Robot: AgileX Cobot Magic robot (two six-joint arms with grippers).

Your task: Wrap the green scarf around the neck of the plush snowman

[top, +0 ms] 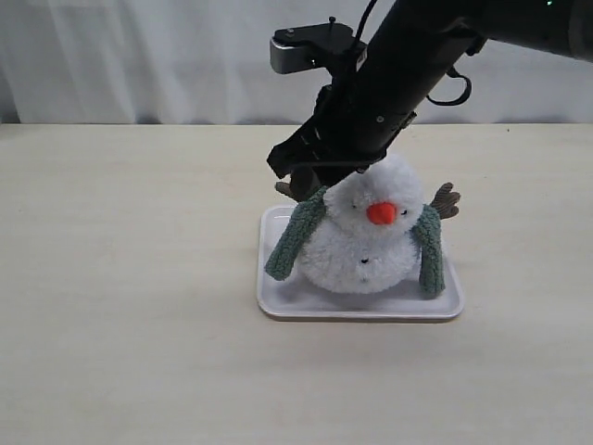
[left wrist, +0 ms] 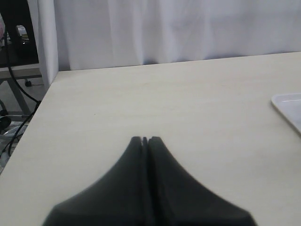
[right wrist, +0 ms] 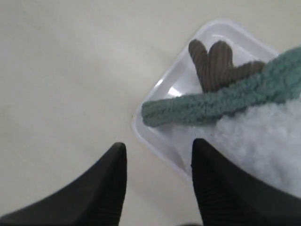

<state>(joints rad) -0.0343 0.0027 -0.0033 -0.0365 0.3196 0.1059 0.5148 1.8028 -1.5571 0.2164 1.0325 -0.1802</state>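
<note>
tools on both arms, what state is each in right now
Left tool: closed, holding nothing.
Right tool: open, holding nothing; the green scarf is not between its fingers.

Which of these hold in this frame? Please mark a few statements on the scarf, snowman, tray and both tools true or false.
The plush snowman sits on the white tray. True.
The green scarf lies folded in the tray beside the snowman. False: it drapes over the snowman, one end hanging down each side.
The right tool is open and empty. True.
The left tool grips a scarf end. False: it is shut and empty over the table.
</note>
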